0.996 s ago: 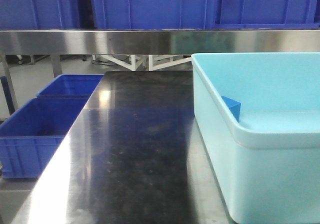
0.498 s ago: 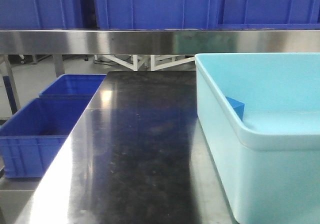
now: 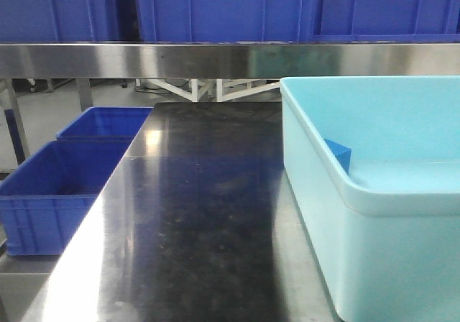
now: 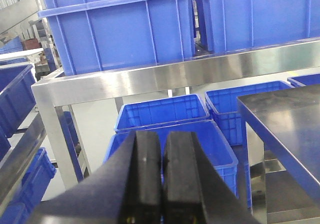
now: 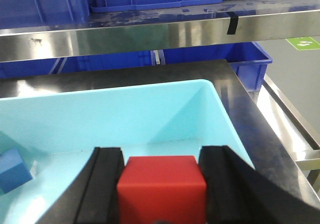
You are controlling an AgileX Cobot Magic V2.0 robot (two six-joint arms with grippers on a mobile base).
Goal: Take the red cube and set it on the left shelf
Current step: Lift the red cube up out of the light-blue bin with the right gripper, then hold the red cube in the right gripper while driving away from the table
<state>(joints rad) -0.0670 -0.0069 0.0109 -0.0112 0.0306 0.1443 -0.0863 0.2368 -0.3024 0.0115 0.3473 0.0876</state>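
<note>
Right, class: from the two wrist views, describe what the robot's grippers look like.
The left gripper has two thick, matte black fingers with squared tips. The right gripper has matching black fingers with layered edges. No cables or markings show.

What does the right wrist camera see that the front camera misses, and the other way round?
Only the right wrist view shows the red cube, clamped between the black fingers of the right gripper. Only the front view shows two low crates left of the table. Both show the pale tub, the blue cube inside it, the black table, and the shelf with its steel rail and dark-blue crates on top.
</note>
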